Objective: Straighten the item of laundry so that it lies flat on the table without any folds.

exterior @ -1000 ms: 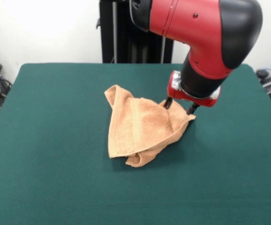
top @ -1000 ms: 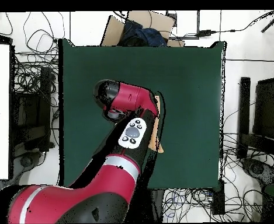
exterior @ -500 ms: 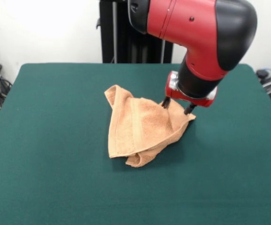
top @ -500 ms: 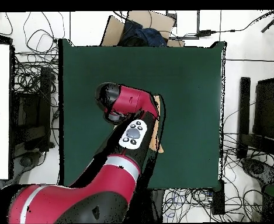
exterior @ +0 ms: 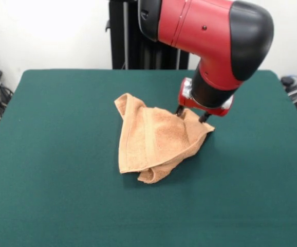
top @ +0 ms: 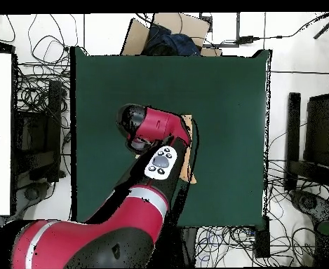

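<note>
The peach-orange towel (exterior: 156,139) lies crumpled and folded over itself near the middle of the dark green table (exterior: 61,195). My gripper (exterior: 191,114) hangs over the towel's right corner with its two dark fingers apart, tips at or just above the cloth, holding nothing. In the overhead view the red arm covers most of the towel; only a thin orange strip (top: 190,143) shows at the arm's right side, and the gripper is hidden there.
The black pedestal (exterior: 133,36) stands beyond the table's far edge. Cables and equipment lie on the floor round the table (top: 27,140), and a cardboard box (top: 170,31) sits past the table's top edge in the overhead view.
The gripper has shifted a little to the left and toward the far side over the towel's right corner. The towel has not moved.
</note>
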`<state>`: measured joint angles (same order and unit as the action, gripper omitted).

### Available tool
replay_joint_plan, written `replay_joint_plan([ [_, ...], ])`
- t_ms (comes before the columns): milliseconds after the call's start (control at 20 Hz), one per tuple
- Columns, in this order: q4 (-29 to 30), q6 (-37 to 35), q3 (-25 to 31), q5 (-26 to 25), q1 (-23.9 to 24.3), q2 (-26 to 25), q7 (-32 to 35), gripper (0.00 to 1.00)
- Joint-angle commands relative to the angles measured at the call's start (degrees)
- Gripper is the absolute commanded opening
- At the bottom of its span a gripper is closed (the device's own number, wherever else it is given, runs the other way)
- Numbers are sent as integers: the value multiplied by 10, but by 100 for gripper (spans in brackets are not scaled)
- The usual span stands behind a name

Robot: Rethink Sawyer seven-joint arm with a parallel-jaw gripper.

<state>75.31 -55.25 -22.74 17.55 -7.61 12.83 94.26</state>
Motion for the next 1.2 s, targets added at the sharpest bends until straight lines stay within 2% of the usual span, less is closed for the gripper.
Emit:
replay_joint_plan([
  [50,51,67,46,29,-4,-18,176,100],
  [650,60,76,49,37,-4,-16,172,100],
  [850,42,41,31,16,-14,-25,171,100],
  [1200,28,22,6,-2,-32,-32,173,100],
])
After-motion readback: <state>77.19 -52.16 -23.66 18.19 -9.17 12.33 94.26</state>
